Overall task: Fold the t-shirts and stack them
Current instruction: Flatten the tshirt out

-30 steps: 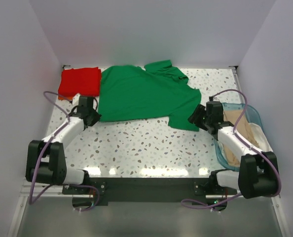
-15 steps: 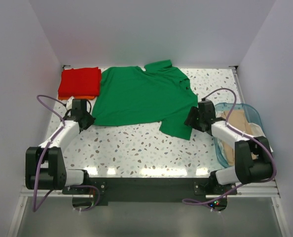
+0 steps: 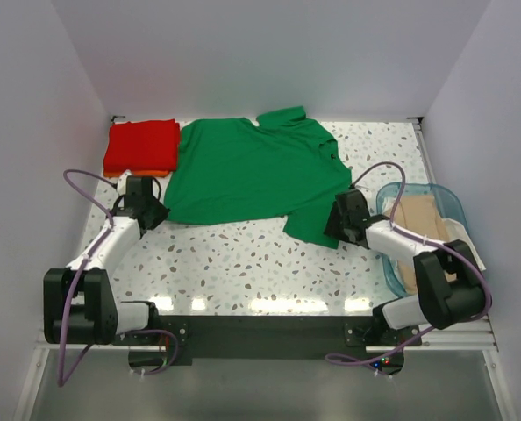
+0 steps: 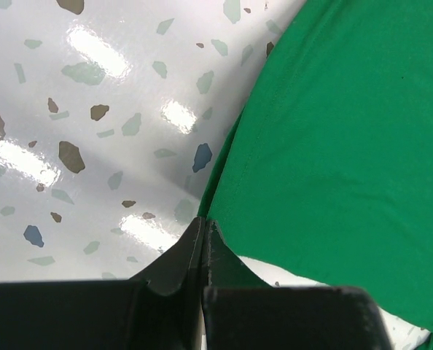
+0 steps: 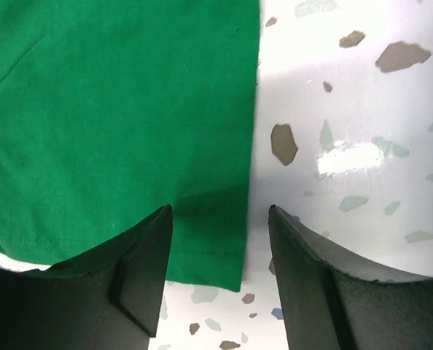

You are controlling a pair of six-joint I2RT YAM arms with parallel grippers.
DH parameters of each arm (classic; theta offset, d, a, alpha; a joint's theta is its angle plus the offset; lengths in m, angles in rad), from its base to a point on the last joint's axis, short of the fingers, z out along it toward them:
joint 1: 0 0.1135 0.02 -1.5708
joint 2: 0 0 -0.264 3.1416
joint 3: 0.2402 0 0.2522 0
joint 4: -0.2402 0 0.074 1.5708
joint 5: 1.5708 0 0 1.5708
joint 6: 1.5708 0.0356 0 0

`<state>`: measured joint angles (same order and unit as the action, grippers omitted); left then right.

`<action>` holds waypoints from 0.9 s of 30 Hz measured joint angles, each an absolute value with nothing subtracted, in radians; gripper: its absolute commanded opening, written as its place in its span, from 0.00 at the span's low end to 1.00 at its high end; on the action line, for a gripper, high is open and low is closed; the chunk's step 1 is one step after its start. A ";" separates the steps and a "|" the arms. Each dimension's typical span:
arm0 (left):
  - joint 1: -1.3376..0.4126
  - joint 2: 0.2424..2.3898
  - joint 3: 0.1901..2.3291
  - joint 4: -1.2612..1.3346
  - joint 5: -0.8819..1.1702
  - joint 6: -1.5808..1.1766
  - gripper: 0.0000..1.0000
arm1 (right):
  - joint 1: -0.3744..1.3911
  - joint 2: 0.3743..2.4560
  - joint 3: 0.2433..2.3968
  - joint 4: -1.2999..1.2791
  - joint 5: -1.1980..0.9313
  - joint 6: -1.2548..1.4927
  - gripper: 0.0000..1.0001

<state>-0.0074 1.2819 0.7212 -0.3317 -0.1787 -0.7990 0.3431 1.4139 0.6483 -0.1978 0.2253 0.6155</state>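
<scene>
The spread shirt [image 3: 252, 180] lies across the far middle of the table [image 3: 243, 259]. Just left of it, in the far left corner, sits a stack of folded shirts [image 3: 140, 147]. The basket [image 3: 442, 192] stands at the right edge, right of the spread shirt, with more shirts [image 3: 423, 221] in it. The left gripper [image 3: 161, 213] is at the spread shirt's near left corner. The right gripper [image 3: 331, 224] is over its near right corner, between that shirt and the basket.
</scene>
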 measured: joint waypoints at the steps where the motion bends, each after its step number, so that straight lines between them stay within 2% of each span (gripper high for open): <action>1: -0.007 1.280 0.721 -0.332 -0.178 -0.799 0.00 | 0.354 1.414 0.648 -0.202 0.234 0.619 0.58; 7: -0.007 1.269 0.710 -0.331 -0.170 -0.799 0.00 | 0.437 1.422 0.657 -0.239 0.294 0.648 0.54; 8: -0.007 1.266 0.706 -0.331 -0.168 -0.799 0.00 | 0.451 1.428 0.665 -0.249 0.303 0.654 0.51; 10: -0.007 1.264 0.704 -0.331 -0.167 -0.799 0.00 | 0.478 1.448 0.680 -0.262 0.323 0.663 0.41; 12: -0.007 1.261 0.705 -0.331 -0.166 -0.799 0.00 | 0.500 1.467 0.696 -0.270 0.337 0.671 0.27; 13: -0.007 1.258 0.704 -0.331 -0.164 -0.799 0.00 | 0.509 1.474 0.701 -0.271 0.347 0.677 0.16; 16: -0.007 1.246 0.704 -0.331 -0.160 -0.799 0.00 | 0.524 1.478 0.704 -0.272 0.350 0.694 0.01; 21: -0.007 1.216 0.692 -0.331 -0.160 -0.799 0.00 | 0.530 1.397 0.663 -0.326 0.334 0.709 0.00; 27: -0.007 1.138 0.629 -0.344 -0.164 -0.801 0.00 | 0.530 1.063 0.587 -0.469 0.297 0.728 0.00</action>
<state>-0.0074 1.1378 0.6289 -0.3435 -0.1638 -0.8009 0.5301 1.0634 0.5869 -0.4686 0.2970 0.7277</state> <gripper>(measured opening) 0.013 0.015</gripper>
